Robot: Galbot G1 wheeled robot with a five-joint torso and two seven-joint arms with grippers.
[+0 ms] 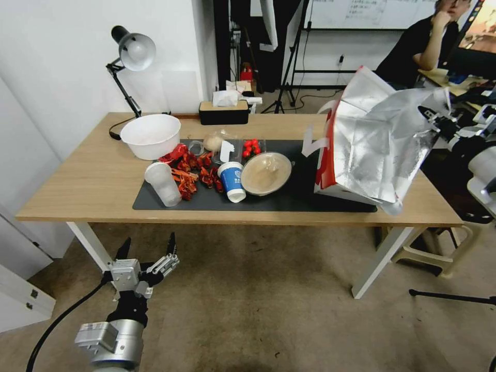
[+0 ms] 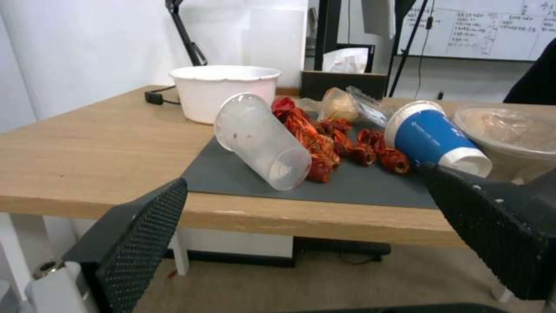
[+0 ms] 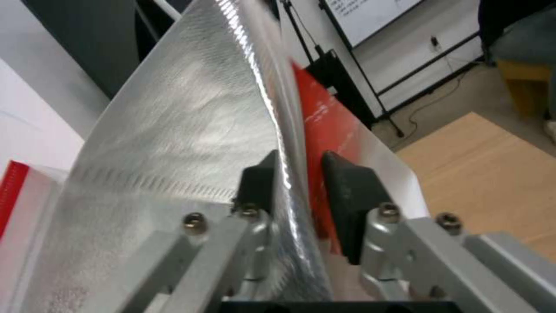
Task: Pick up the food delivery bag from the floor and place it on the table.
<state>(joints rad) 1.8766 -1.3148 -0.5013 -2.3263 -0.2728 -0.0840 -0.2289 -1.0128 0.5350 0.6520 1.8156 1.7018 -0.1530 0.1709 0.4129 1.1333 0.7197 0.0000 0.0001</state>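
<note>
The food delivery bag (image 1: 372,139) stands on the right end of the table (image 1: 88,181), leaning right, its base partly on the dark mat (image 1: 294,199). It shows silver foil, a red side panel and white handles. My right gripper (image 1: 431,116) is at the bag's upper right foil rim. In the right wrist view my right gripper (image 3: 296,167) straddles the foil edge (image 3: 278,130), slightly open: one finger (image 3: 258,182) touches the foil, the other (image 3: 347,191) stands a narrow gap off it. My left gripper (image 1: 148,247) hangs open over the floor (image 1: 268,310), below the table's front left edge.
On the mat lie a tipped clear cup (image 1: 163,183), a blue paper cup (image 1: 231,181), red crayfish shells (image 1: 188,173), a lidded bowl (image 1: 266,173) and tomatoes (image 1: 251,147). A white bowl (image 1: 151,135), desk lamp (image 1: 132,51) and tissue box (image 1: 223,111) stand behind. A stool (image 1: 439,253) is at right.
</note>
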